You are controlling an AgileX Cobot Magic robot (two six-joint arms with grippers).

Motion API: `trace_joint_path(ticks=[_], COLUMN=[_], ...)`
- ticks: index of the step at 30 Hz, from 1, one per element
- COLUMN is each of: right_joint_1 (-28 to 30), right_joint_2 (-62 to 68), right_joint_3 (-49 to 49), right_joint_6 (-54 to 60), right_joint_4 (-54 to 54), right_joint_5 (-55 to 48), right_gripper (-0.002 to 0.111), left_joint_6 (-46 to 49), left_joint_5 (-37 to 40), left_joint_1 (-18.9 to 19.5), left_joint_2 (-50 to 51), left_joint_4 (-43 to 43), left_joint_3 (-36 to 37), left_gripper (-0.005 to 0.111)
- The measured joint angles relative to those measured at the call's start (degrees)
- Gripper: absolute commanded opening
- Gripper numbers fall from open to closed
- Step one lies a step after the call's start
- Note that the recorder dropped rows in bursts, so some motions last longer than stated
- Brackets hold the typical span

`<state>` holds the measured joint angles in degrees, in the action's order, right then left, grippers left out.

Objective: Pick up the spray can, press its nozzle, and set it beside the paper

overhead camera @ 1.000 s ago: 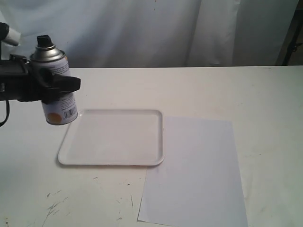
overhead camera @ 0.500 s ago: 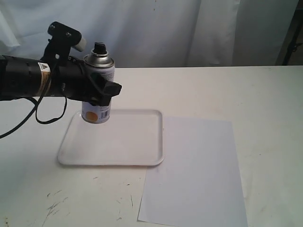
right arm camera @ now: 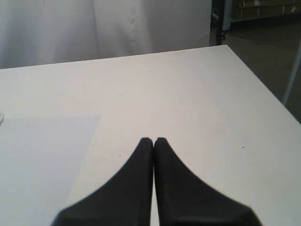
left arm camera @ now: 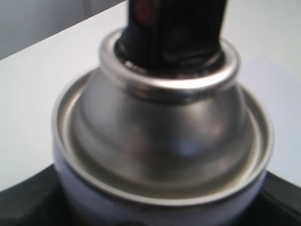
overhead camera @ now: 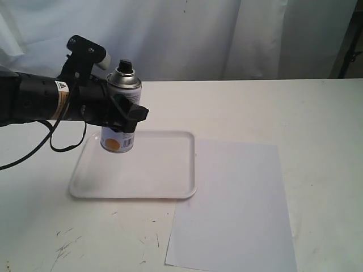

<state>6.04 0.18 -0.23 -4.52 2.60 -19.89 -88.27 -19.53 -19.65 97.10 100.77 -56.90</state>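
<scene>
The spray can (overhead camera: 118,141) hangs upright in the air over the far left part of the white tray, and my left gripper (overhead camera: 129,111) is shut on its middle. The black nozzle (overhead camera: 126,66) on top is free, with nothing touching it. In the left wrist view the silver dome of the can (left arm camera: 164,141) and the nozzle (left arm camera: 174,28) fill the picture, with dark fingers (left arm camera: 21,207) at either side. The paper (overhead camera: 232,204) lies flat to the right of the tray. My right gripper (right arm camera: 154,141) is shut and empty above the bare table, beside the paper (right arm camera: 37,160).
A white rimmed tray (overhead camera: 170,192) lies on the table under the can, its right edge touching the paper. A white curtain (overhead camera: 187,34) hangs behind the table. The table's right edge (right arm camera: 263,89) drops off to a dark floor.
My left arm has carried the can rightward, from left of the tray to over its far left part. The paper and tray have not moved.
</scene>
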Motion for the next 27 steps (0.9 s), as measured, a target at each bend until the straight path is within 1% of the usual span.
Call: trace_joint_path(ticks=[2,5,10,11,14,19,23,27], right_joint_1=[0.00,0.00,0.00,0.00,0.00,0.00,0.00,0.00], right_joint_2=[0.00,0.00,0.00,0.00,0.00,0.00,0.00,0.00], right_joint_3=[0.00,0.00,0.00,0.00,0.00,0.00,0.00,0.00], right_joint_6=[0.00,0.07,0.07,0.07,0.07,0.07,0.07,-2.66], right_joint_4=[2.89,4.21,1.75,1.63,1.51,1.29,1.29,0.92], right_joint_5=[0.43,4.56,16.70,18.72,23.58,27.04,31.43,37.19], right_gripper=[0.000,0.000,0.000,0.000,0.000,0.000,0.000,0.000], left_joint_6=[0.00,0.79,4.82,5.56,7.93,11.17,11.89,13.46], left_joint_5=[0.00,0.75,5.88,7.10,10.99,19.53,21.25,23.67], left_joint_1=[-1.06,-4.19,-10.59,-11.34,-12.95,-15.40,-17.25,-20.16], left_joint_2=[0.00,0.00,0.00,0.00,0.10,1.35,2.32,3.93], left_joint_4=[0.00,-0.09,-0.09,-0.09,-0.09,-0.09,-0.31,-0.31], left_joint_3=[0.00,0.00,0.00,0.00,0.00,0.00,0.00,0.00], left_gripper=[0.000,0.000,0.000,0.000,0.000,0.000,0.000,0.000])
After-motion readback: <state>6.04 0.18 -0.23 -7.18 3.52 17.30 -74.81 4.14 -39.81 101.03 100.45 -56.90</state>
